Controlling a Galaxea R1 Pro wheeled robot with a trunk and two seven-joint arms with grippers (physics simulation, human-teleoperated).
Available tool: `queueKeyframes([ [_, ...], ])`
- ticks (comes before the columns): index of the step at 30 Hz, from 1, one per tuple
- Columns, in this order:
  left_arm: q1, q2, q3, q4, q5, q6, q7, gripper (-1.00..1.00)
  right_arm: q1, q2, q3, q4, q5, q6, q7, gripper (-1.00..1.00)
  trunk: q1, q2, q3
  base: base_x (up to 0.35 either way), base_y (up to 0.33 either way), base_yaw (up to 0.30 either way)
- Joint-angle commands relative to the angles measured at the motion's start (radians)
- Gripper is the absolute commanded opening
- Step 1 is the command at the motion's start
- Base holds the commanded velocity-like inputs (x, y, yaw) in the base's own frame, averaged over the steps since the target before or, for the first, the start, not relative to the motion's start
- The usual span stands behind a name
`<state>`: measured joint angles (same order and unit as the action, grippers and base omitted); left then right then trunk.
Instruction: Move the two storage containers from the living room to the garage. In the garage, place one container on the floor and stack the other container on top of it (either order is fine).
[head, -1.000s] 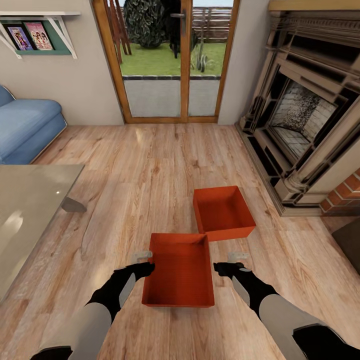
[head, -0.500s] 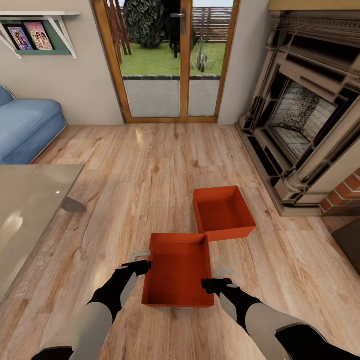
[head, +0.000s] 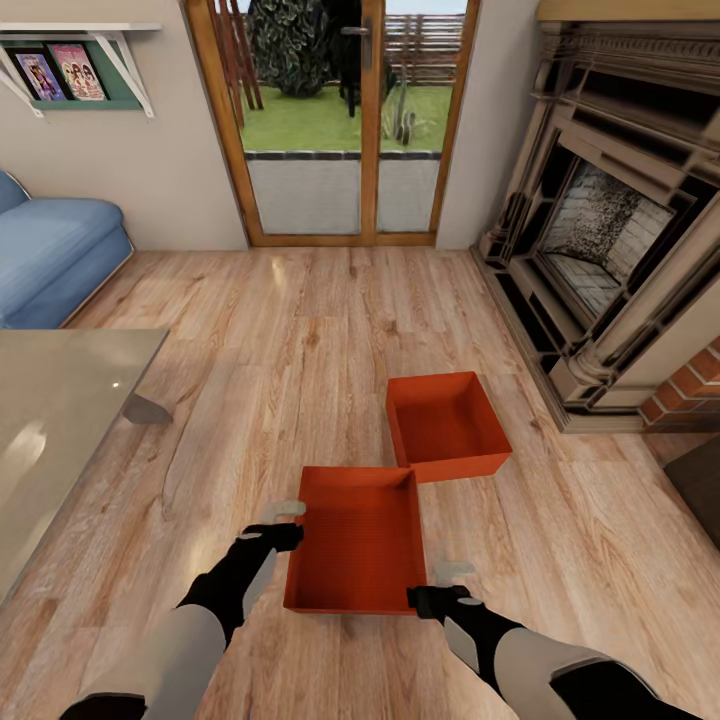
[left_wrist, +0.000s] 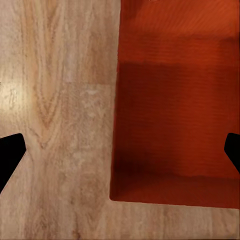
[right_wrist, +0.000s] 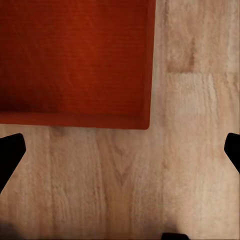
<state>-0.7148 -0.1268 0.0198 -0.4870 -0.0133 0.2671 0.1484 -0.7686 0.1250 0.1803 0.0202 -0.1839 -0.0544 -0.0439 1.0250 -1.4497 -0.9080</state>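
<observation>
Two alike orange-red open bins are seen lying flat on the light wood-plank floor (head: 300, 330) of the living room, their corners almost touching. The nearer container (head: 358, 540) is set lengthwise between the end effectors: the left end effector (head: 283, 520) is just beside its left wall, the right end effector (head: 452, 582) at its near right corner. The farther container (head: 445, 424) lies beyond and to the right.

Bright daylight from the glass doors (head: 340, 120); soft shadows, sharp render, stretched edges.
</observation>
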Motion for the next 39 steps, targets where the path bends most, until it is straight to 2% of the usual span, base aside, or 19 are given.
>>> queueKeyframes([
  [1,0.0,-0.001,-0.004,-0.001,-0.004,0.006,0.002,1.0,-0.001,0.0,0.008,0.004,-0.011,-0.008,-0.002,1.0,0.0,0.0,-0.001,0.0,0.0,0.0],
  [9,0.0,-0.001,-0.012,0.021,0.005,0.004,0.006,1.0,0.0,-0.002,0.007,0.0,-0.01,-0.023,-0.007,1.0,0.0,0.0,-0.001,0.0,0.0,0.0],
  [10,0.0,0.004,-0.008,0.101,0.004,0.0,0.007,1.0,0.0,-0.006,0.005,-0.01,-0.009,-0.024,-0.015,1.0,0.0,0.0,-0.001,0.0,0.0,0.0],
  [14,0.0,0.018,-0.006,0.128,0.01,-0.047,0.007,1.0,0.0,-0.009,0.005,-0.015,-0.009,-0.016,-0.017,1.0,0.0,0.0,-0.001,0.0,0.0,0.0],
  [15,0.0,0.024,-0.005,0.137,0.012,-0.073,0.005,1.0,0.0,-0.009,0.004,-0.032,-0.009,-0.011,-0.018,1.0,0.0,0.0,-0.001,0.0,0.0,0.0],
  [20,0.0,0.031,-0.003,0.166,0.013,-0.099,-0.001,1.0,0.0,-0.006,0.005,-0.126,-0.008,0.008,-0.022,1.0,0.0,0.0,-0.001,0.0,0.0,0.0],
  [25,0.0,0.032,-0.003,0.174,0.013,-0.107,-0.002,1.0,0.0,-0.008,0.007,-0.157,-0.008,0.013,-0.024,1.0,0.0,0.0,-0.001,0.0,0.0,0.0],
  [39,0.0,0.028,-0.005,0.168,0.009,-0.117,0.006,1.0,0.0,-0.008,0.007,-0.161,-0.008,0.009,-0.024,1.0,0.0,0.0,-0.001,0.0,0.0,0.0],
])
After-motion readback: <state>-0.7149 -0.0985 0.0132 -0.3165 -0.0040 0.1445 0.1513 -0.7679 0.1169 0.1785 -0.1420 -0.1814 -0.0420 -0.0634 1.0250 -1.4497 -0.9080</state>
